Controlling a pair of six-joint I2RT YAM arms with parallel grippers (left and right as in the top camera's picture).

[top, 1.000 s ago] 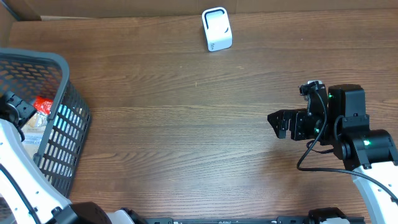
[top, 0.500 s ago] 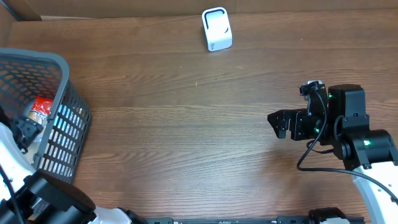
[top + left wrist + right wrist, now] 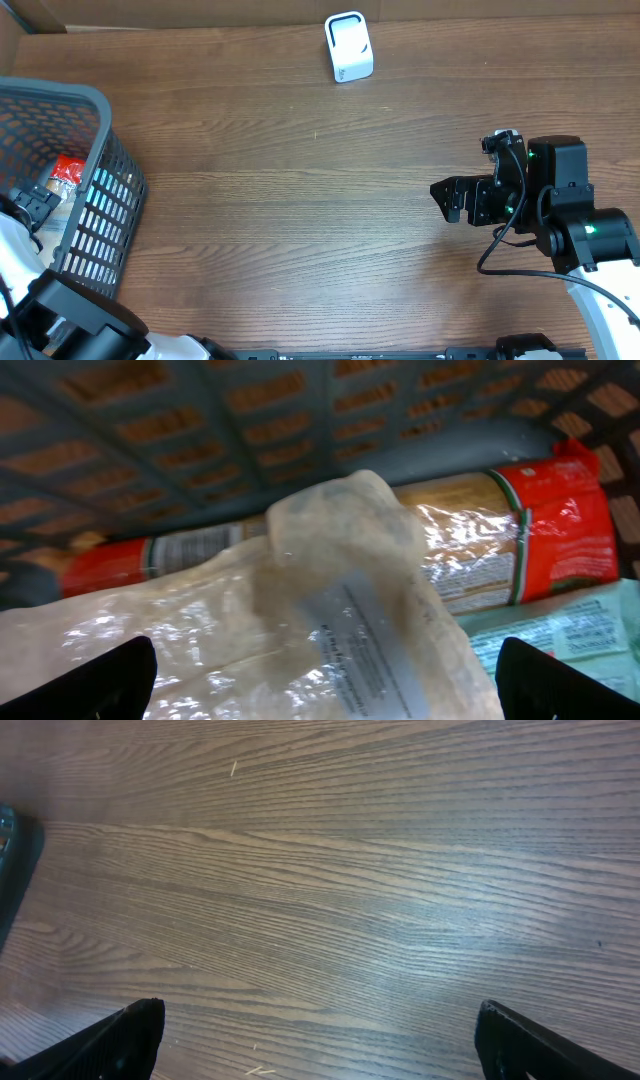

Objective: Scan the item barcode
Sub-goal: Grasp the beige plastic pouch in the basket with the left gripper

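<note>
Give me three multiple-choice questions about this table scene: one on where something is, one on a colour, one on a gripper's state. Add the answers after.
1. Where on the table does the white scanner stand?
A) near edge
B) far edge, around the middle
C) left corner

2. What colour are the ends of the long packet in the basket?
A) red
B) blue
C) yellow

3. How is the right gripper?
A) shut on a packet
B) shut on the scanner
C) open over bare wood

Answers: 1 B, the overhead view shows it at the far edge, around the middle. 2 A, the left wrist view shows red at both ends. 3 C, its jaws stand wide apart with only wood between them.
</note>
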